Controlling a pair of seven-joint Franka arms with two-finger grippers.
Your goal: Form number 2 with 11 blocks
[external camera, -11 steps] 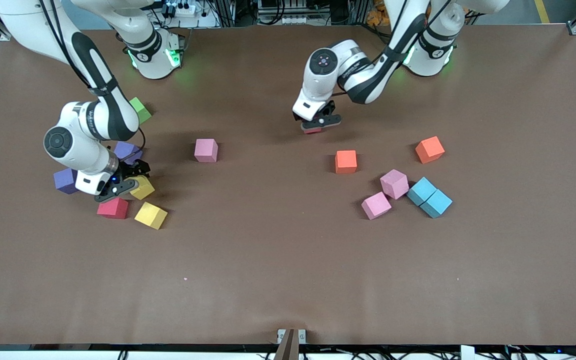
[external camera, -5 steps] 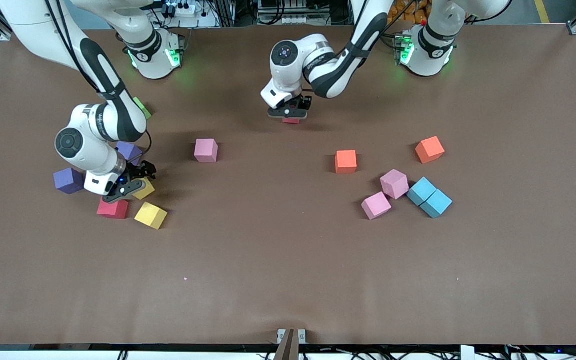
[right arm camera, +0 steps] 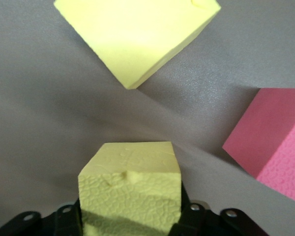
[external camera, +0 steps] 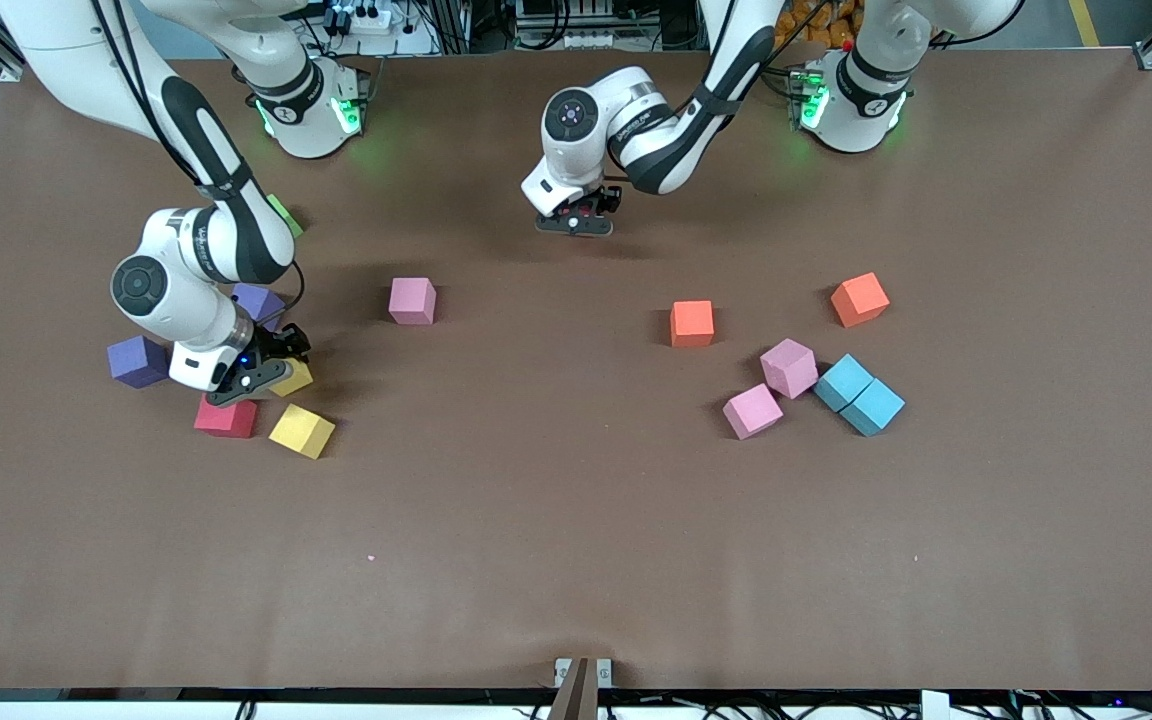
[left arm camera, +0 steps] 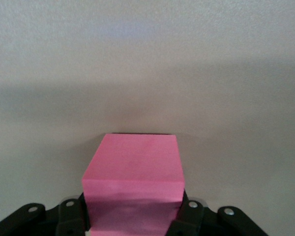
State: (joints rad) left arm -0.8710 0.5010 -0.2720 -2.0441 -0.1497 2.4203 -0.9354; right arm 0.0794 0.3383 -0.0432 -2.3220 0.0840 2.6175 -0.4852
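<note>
Closing on a yellow block (right arm camera: 130, 184) (external camera: 293, 377), the right gripper (external camera: 258, 377) sits low at the right arm's end of the table, fingers (right arm camera: 69, 219) at the block's sides. Just beside it: a red block (external camera: 226, 416) and 2nd yellow block (external camera: 302, 430), both nearer the front camera; 2 purple blocks (external camera: 136, 360) (external camera: 256, 299) close by; green cube (external camera: 284, 214) farther off, partly hidden by the arm.

Left gripper (external camera: 576, 224) is clamped on a block (left arm camera: 132, 179), red-pink in the wrist view, over bare table (external camera: 576, 560) near the middle, toward the robots' bases.

Loose blocks: 1 pink (external camera: 412, 300) mid-table; toward the left arm's end, 2 orange (external camera: 692, 323) (external camera: 859, 298), 2 pink (external camera: 789, 366) (external camera: 752, 410) touching at a corner, 2 light blue (external camera: 843, 381) (external camera: 873, 406) side by side. No digit formed yet.
</note>
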